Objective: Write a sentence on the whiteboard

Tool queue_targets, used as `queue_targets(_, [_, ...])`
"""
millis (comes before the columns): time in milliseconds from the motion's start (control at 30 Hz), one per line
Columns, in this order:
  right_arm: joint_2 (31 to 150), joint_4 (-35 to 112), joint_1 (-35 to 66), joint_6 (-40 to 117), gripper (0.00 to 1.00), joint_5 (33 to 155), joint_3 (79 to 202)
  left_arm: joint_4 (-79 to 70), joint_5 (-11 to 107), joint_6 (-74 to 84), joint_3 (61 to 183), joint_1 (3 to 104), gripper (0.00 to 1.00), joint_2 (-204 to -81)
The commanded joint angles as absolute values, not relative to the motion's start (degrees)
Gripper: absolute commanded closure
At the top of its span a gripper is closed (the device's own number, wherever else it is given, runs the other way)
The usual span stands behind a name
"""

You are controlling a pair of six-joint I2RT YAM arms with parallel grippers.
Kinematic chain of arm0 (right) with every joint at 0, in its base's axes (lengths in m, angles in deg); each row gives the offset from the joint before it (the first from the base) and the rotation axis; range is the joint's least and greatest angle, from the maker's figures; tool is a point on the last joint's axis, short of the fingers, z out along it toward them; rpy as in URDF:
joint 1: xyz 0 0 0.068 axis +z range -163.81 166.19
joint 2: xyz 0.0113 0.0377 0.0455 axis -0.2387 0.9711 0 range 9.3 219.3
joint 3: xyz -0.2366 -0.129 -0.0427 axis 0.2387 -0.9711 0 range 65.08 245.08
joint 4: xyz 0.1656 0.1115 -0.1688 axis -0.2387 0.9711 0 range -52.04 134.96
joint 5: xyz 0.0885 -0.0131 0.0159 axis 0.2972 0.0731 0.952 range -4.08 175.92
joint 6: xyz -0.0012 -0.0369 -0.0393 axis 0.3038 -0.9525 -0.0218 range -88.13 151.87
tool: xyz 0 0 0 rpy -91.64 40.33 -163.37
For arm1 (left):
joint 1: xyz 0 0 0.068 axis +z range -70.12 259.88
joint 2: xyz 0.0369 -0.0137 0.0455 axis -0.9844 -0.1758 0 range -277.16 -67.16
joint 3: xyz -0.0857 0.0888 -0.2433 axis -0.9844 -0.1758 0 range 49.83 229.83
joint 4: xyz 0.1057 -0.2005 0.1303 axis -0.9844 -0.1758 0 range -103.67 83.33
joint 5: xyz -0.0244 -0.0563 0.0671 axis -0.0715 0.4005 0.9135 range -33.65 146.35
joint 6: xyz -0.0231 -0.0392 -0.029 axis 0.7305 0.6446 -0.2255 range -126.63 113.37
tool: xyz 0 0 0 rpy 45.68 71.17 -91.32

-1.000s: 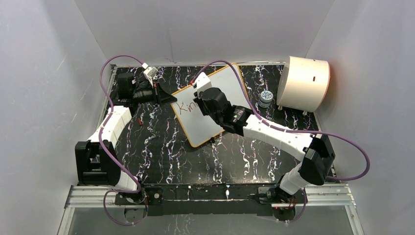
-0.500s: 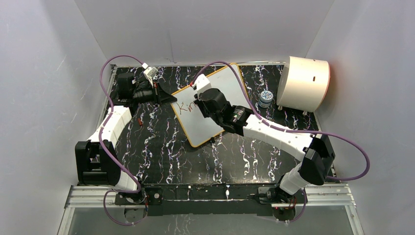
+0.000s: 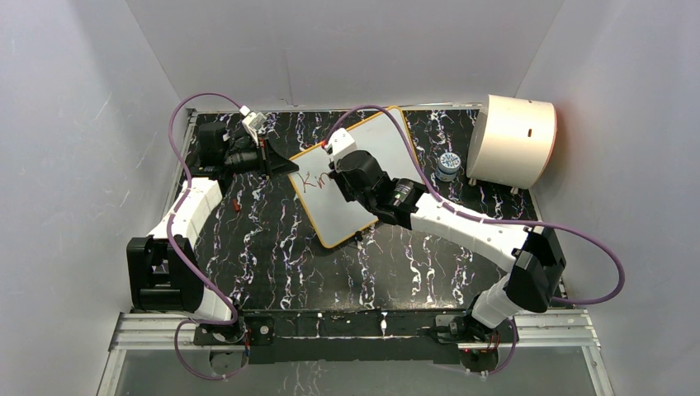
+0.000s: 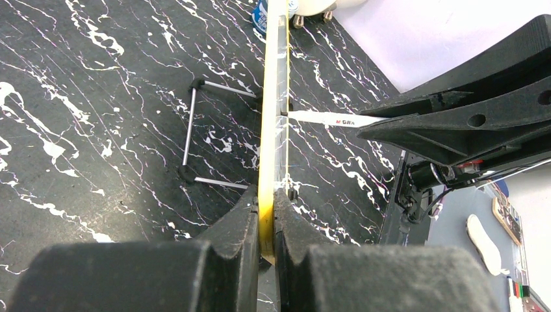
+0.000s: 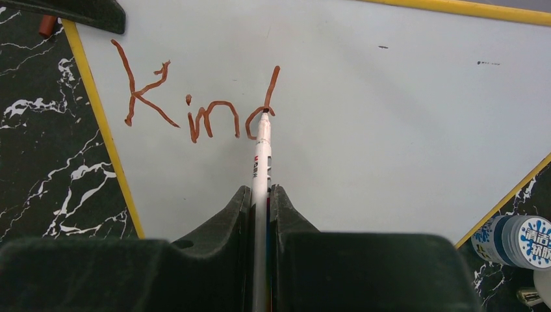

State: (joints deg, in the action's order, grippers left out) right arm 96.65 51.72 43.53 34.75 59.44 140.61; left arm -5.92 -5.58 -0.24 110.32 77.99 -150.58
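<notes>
Black marbled mat (image 3: 264,239) | left tool (image 4: 266,214) pinching one whiteboard (image 5: 390,97) | right tool (image 5: 260,195) pinching one marker (image 5: 262,156)

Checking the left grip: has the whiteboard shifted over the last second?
No. The whiteboard lies at the same spot and angle relative to the cream drum in the top view.

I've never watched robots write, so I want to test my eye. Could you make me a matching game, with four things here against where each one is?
Things:
1 marker
2 whiteboard
3 drum
4 jar

Places:
A pinched at its edge by the left fingers
B far right, by the wall
C between whiteboard and drum
D in the right fingers, tip on the whiteboard

Pairs: 1-D, 2-A, 3-B, 4-C
</notes>
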Motion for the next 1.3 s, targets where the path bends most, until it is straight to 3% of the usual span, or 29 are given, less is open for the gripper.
queue_targets(0, [94.92,52.45,43.11,35.68,1.00,59.83,139.99,-12.82,-5.86,-4.70,108.83,75.22,1.00,-152.49])
queue_targets(1267, [87.36,45.37,42.91,35.59,1.00,56.76,133.00,-13.53,-5.29,-5.40,108.91,75.22,1.00,-152.66])
